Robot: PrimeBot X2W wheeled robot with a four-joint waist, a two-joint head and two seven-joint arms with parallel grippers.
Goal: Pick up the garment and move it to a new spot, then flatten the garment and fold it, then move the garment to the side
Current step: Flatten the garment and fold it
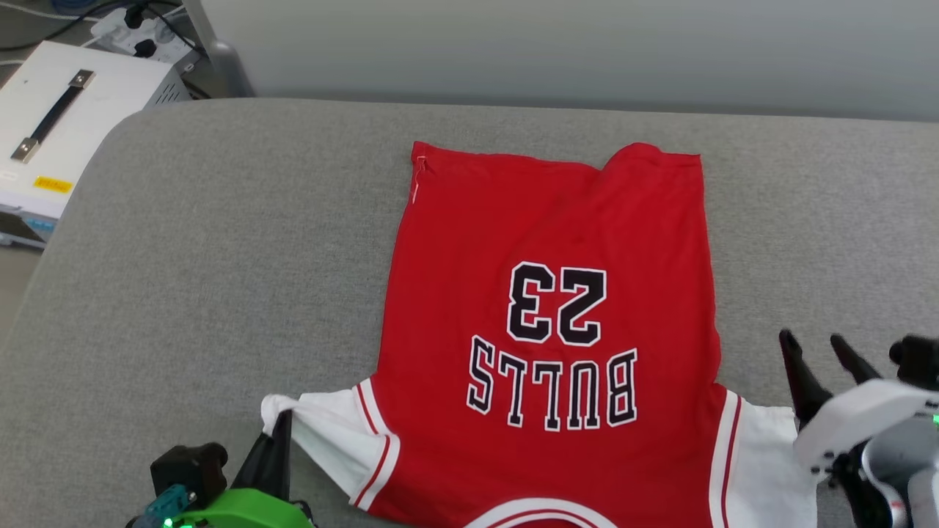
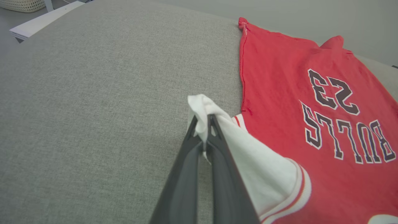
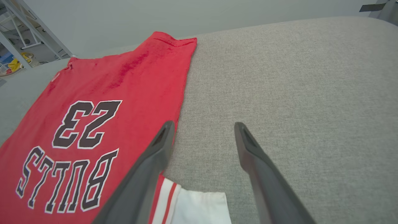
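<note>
Garment [image 1: 550, 293] sleeve pinched in left gripper [image 2: 203, 119], seemingly lifted slightly.

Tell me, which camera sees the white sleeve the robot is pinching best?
The left wrist view: the left gripper pinches the white sleeve close up. The head view shows it small; the right wrist view shows the other sleeve.

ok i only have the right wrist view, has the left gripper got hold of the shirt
Observer: Yes. The left gripper is shut on the tip of the garment's white sleeve on the robot's left.
Operator: is that sleeve flat like the one by my fingers
Observer: No, it is bunched into a point at the fingertips, not spread flat.
Operator: anything off that side
Observer: A white case with a black handle sits past the far left corner of the grey surface.
</note>
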